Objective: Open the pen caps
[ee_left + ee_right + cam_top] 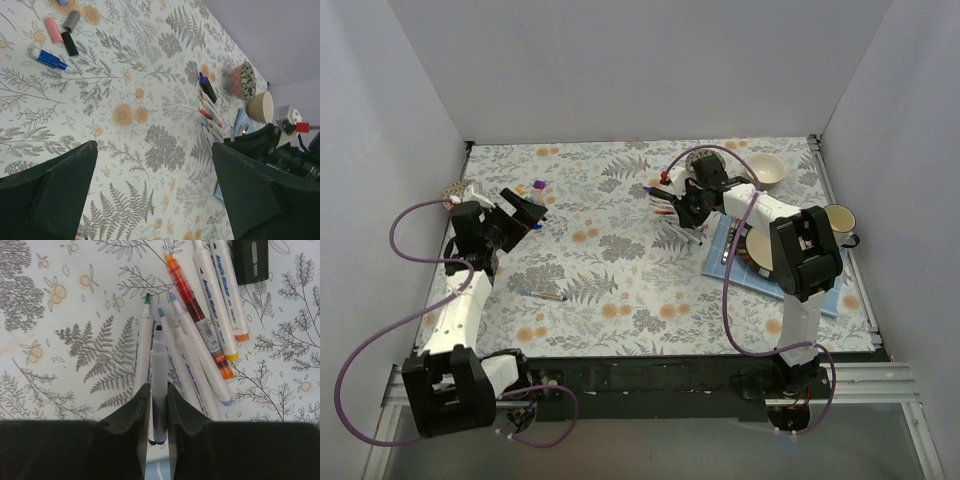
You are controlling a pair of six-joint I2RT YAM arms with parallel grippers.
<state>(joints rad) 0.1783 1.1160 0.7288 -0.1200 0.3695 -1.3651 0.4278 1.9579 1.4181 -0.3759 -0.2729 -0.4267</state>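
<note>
My right gripper (159,390) is shut on a white-barrelled pen (159,360) whose dark tip is bare and points away from me. It is held just over a pile of several white pens (200,340) with bare tips, which also shows in the top view (672,215). Loose pen caps lie at the far left: pink (52,29), grey (71,20), black (69,43) and blue (49,58); a purple cap (539,186) shows from above. My left gripper (528,210) is open and empty above the cloth, beside these caps (154,150).
A capped pen (542,294) lies alone at the left front. A black pen with a bare purple tip (207,87) lies by the pile. A patterned bowl (243,81), a beige bowl (766,168), a mug (840,222) and a blue mat (720,262) stand at the right.
</note>
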